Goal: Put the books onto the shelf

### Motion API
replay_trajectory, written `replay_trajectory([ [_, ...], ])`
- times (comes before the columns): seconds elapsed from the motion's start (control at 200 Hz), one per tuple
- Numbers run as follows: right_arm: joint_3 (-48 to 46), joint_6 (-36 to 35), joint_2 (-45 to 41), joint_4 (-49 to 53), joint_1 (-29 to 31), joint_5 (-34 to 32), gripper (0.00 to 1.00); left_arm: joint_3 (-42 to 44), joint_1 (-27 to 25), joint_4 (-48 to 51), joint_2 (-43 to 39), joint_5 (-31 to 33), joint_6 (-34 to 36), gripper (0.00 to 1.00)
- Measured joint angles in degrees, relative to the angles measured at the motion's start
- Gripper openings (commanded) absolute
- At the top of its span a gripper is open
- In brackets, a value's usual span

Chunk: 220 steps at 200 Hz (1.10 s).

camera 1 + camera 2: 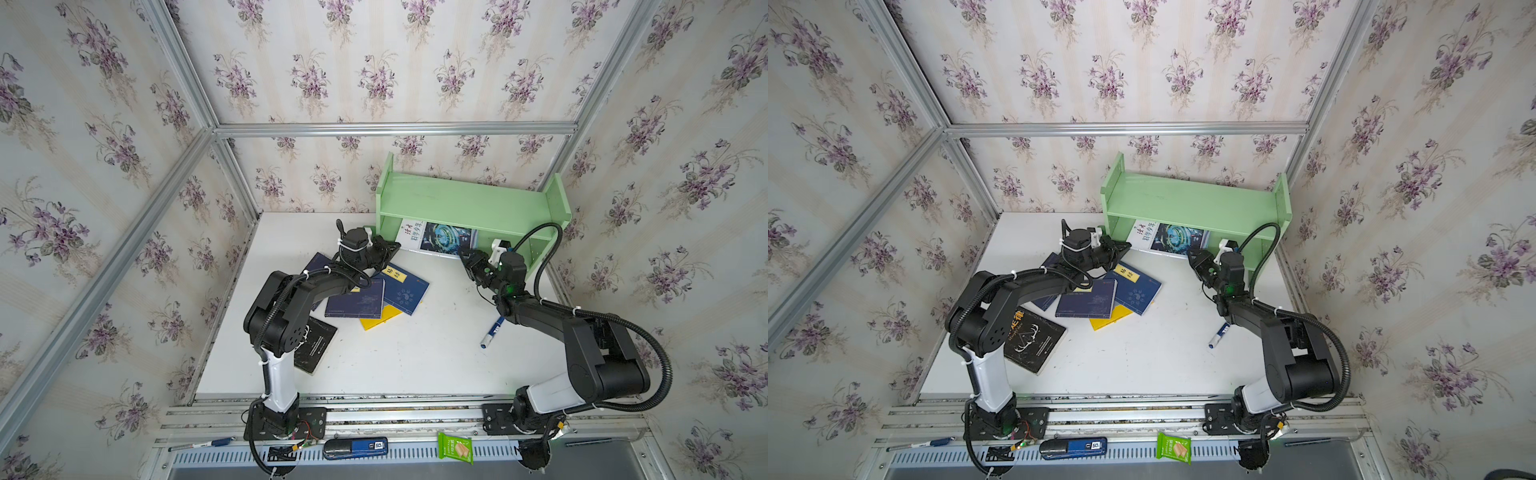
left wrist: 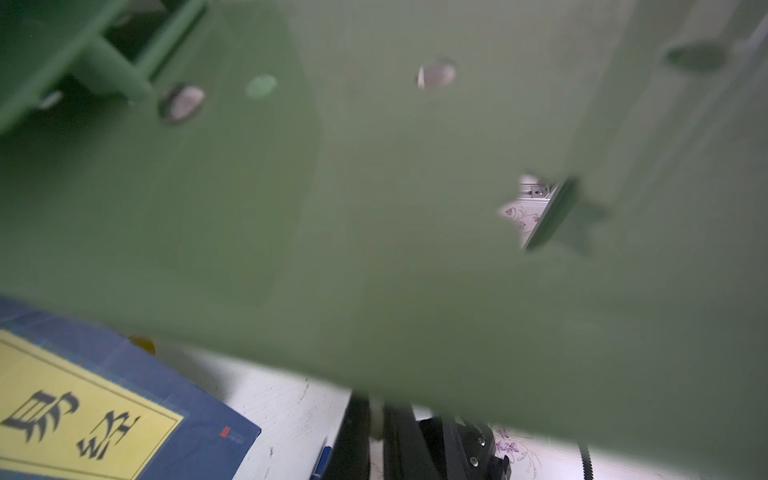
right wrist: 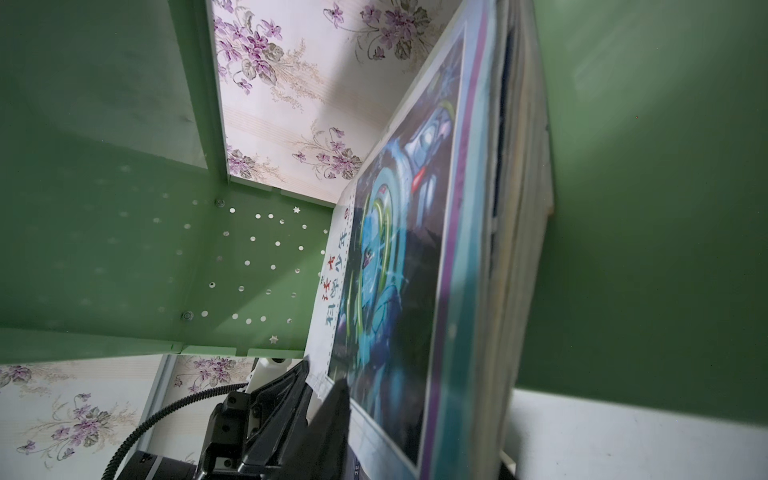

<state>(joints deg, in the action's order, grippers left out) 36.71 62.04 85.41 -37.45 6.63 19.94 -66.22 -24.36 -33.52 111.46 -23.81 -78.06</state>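
Observation:
The pale green shelf (image 1: pixel 465 203) (image 1: pixel 1192 199) stands at the back right. The white-and-blue magazine (image 1: pixel 436 239) (image 1: pixel 1167 237) (image 3: pixel 395 270) leans in its lower tier, sticking out in front. My left gripper (image 1: pixel 392 248) (image 1: pixel 1125 247) (image 2: pixel 376 419) is shut on the magazine's left corner. My right gripper (image 1: pixel 467 255) (image 1: pixel 1194 255) is at its right corner, jaws apart on either side of the edge. Three navy books (image 1: pixel 405 286), a yellow one (image 1: pixel 382 318) and a black one (image 1: pixel 1034 338) lie on the table.
A blue-and-white marker pen (image 1: pixel 492 332) (image 1: pixel 1219 334) lies under the right arm. On the front rail sit a blue device (image 1: pixel 355 448), a green packet (image 1: pixel 456 448) and a pen (image 1: pixel 199 444). Papered walls stand close behind the shelf and along both sides.

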Motion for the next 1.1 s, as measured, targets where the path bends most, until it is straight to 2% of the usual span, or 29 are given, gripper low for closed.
replay_trajectory([
  [0.255, 0.04, -0.57, -2.34, 5.27, -2.54, 0.59, 0.41, -1.03, 0.00, -0.31, 0.70, 1.75, 0.04, 0.04],
  [0.645, 2.64, -2.54, -2.29, 10.47, -3.87, 0.61, 0.25, -1.33, 0.00, -0.35, 1.11, 3.69, 0.02, 0.05],
  [0.8, 3.78, -3.37, -1.40, 11.69, -3.87, 0.48, 0.24, -1.66, 0.00, -0.37, 1.33, 4.02, 0.02, 0.05],
  [0.934, 4.11, -4.02, -1.33, 12.68, -3.87, 0.17, 0.23, -1.66, 0.07, -0.39, 1.55, 4.15, 0.02, 0.07],
  [1.099, 4.85, -5.14, -1.22, 14.47, -3.89, -0.72, 0.24, -1.88, 0.11, -0.50, 1.79, 4.26, 0.00, 0.16],
])
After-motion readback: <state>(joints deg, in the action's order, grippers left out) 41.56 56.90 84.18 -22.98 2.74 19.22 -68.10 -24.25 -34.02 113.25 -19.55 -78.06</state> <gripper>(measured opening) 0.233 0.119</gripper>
